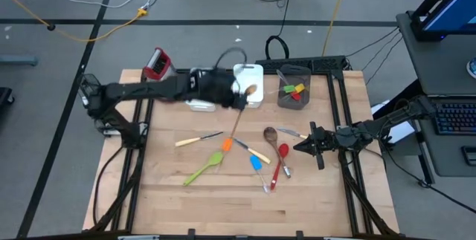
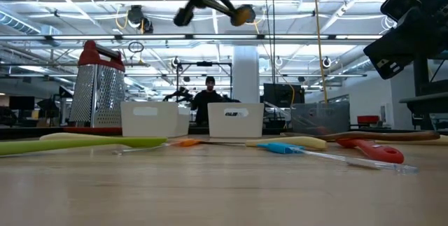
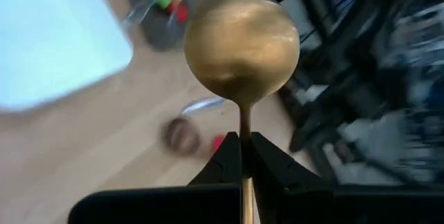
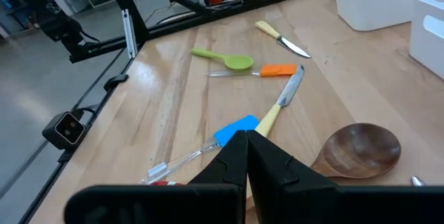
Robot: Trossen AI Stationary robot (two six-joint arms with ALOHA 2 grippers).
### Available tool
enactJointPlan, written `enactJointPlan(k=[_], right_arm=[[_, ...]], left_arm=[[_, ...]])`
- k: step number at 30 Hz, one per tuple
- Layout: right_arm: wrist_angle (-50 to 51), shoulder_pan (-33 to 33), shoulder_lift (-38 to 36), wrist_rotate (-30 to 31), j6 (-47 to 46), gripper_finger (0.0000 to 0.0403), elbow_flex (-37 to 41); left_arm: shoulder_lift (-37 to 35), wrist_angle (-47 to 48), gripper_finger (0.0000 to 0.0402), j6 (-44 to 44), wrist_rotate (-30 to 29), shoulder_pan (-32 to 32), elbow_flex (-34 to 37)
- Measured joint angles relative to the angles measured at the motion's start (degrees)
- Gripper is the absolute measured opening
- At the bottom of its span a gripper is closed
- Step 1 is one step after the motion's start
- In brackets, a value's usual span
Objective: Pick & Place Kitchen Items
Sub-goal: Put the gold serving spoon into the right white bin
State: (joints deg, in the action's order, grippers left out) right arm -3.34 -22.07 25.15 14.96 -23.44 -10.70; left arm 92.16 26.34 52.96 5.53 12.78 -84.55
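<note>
Left tool (image 3: pixel 241 156) clamped on thin handle of pale round-bowled wooden spoon (image 3: pixel 241 46), lifted above wooden counter (image 1: pixel 178 188) beside white rectangular bin (image 1: pixel 248 76). Below, on counter: green spoon (image 1: pixel 202 169), orange spatula (image 1: pixel 227 145), blue spatula (image 1: pixel 255 163), dark wooden spoon (image 1: pixel 271 134), red spoon (image 1: pixel 282 157). Right tool (image 4: pixel 245 156) closed, empty, low near right counter edge.
</note>
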Motion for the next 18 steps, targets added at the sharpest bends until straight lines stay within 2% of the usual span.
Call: enactJointPlan(k=[5,10,14,18], right_arm=[[0.1,-0.01,0.03,-0.03,0.28,0.0,0.0],[0.25,0.0,0.07,0.25,0.26,0.0,0.0],[0.31,0.0,0.07,1.69,0.15,0.0,0.0],[0.33,0.0,0.07,3.72,0.32,0.0,0.0]], left_arm=[[4.69,-6.08,0.0001,1.28,12.36,9.31,-0.02],[10.6,-11.3,0.0001,4.75,24.01,15.06,-0.04],[14.73,-11.88,0.0001,7.45,27.26,18.74,-0.02],[17.44,-11.87,0.0001,9.35,27.14,21.47,-0.02]])
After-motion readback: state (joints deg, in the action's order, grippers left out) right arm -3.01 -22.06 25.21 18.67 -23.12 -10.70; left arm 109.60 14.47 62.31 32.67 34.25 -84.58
